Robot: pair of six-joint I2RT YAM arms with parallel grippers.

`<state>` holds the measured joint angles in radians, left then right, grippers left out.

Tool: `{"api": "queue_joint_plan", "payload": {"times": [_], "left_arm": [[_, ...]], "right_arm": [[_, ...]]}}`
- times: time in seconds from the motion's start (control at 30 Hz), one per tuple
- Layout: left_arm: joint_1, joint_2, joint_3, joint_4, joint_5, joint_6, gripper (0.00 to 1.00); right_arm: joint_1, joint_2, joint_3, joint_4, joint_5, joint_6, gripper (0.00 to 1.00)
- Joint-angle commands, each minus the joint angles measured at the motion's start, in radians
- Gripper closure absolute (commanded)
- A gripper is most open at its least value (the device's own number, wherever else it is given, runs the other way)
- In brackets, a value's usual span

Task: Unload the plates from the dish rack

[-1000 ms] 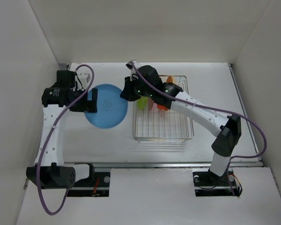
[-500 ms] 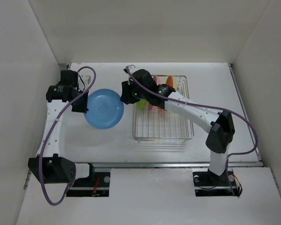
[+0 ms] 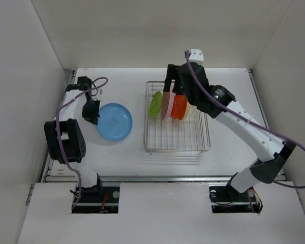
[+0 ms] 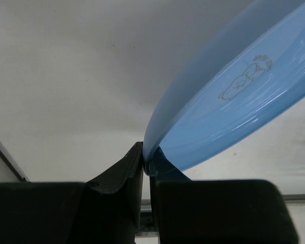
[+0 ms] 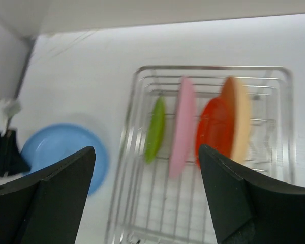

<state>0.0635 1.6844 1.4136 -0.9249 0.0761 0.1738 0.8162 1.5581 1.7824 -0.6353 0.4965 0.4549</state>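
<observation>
The silver wire dish rack (image 3: 177, 150) stands right of centre, with a green plate (image 3: 155, 104), a pink plate (image 3: 165, 104), a red plate (image 3: 179, 107) and a beige plate (image 3: 187, 111) upright in its back half. Left of it is a blue plate (image 3: 113, 122), and my left gripper (image 3: 94, 116) is shut on its left rim. In the left wrist view the fingertips (image 4: 137, 165) pinch the edge of the blue plate (image 4: 234, 101), which tilts upward. My right gripper (image 3: 171, 81) hangs open and empty above the rack's back left.
The right wrist view looks down on the rack (image 5: 136, 152), the green plate (image 5: 155, 129), pink plate (image 5: 183, 127), red plate (image 5: 212, 129), beige plate (image 5: 240, 119) and blue plate (image 5: 66, 152). White walls enclose the table at back and sides.
The right gripper opened, let go of the blue plate's right edge and drew back up over the rack. The left gripper shut on the plate's left rim and its arm folded back.
</observation>
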Motion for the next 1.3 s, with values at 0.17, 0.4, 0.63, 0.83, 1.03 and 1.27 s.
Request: {"api": "queue_joint_plan", "payload": {"times": [0.17,0.4,0.63,0.83,1.03,1.27], "left_arm": [[0.084,0.184,0.082,-0.017,0.057,-0.017,0.91],[0.104,0.196,0.082,-0.026,0.067,-0.026,0.69],[0.113,0.089,0.071,-0.060,0.036,-0.036,0.13],[0.113,-0.050,0.094,-0.115,0.045,-0.008,0.13],[0.091,-0.141,0.209,-0.253,0.070,0.039,0.10],[0.030,-0.241,0.310,-0.337,0.103,0.058,0.02]], "right_arm": [[-0.120,0.114,-0.028,-0.158,0.286,0.061,0.19],[-0.167,0.189,-0.057,-0.147,0.277,0.070,0.29],[-0.176,0.240,-0.087,-0.147,0.298,0.105,0.73],[-0.155,0.192,-0.057,-0.214,0.437,0.105,1.00],[-0.109,0.183,0.217,-0.449,0.646,0.070,1.00],[-0.069,0.183,0.469,-0.629,0.879,0.038,1.00]]}}
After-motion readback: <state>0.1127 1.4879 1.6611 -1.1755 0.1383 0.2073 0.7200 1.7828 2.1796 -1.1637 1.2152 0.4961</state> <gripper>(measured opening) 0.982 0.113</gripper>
